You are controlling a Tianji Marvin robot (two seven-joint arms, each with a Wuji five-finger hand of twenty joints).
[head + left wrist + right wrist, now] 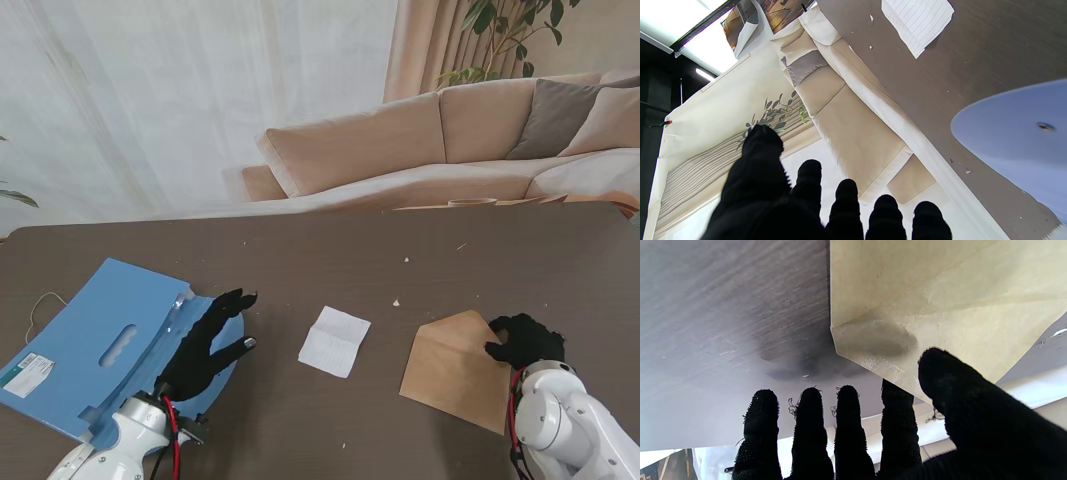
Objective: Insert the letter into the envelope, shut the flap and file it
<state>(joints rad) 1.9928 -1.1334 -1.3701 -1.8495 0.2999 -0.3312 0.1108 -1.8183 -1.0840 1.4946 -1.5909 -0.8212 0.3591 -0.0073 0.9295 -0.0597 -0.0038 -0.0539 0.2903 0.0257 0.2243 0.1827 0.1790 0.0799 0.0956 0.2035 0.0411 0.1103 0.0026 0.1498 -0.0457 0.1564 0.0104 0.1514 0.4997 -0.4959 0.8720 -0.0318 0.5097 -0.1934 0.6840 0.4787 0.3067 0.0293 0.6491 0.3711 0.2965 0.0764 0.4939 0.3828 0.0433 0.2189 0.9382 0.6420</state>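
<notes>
The white lined letter (335,341) (917,23) lies folded on the brown table (330,250), midway between my hands. To its right lies the brown envelope (450,368) (940,290), flap unfolded and pointing away from me. My right hand (525,342) (873,426) is curled at the envelope's far right corner. In the right wrist view the paper's edge runs between thumb and index finger, and the index fingertip is hidden behind it. The blue folder (95,345) (1017,140) lies at the left. My left hand (212,345) (826,206) hovers over the folder's right edge, fingers spread, holding nothing.
Small pale crumbs (397,301) are scattered on the table beyond the letter. A thin cord (40,305) loops off the folder's left side, and a white label (28,372) sits on its near left corner. A beige sofa (420,140) stands past the far edge.
</notes>
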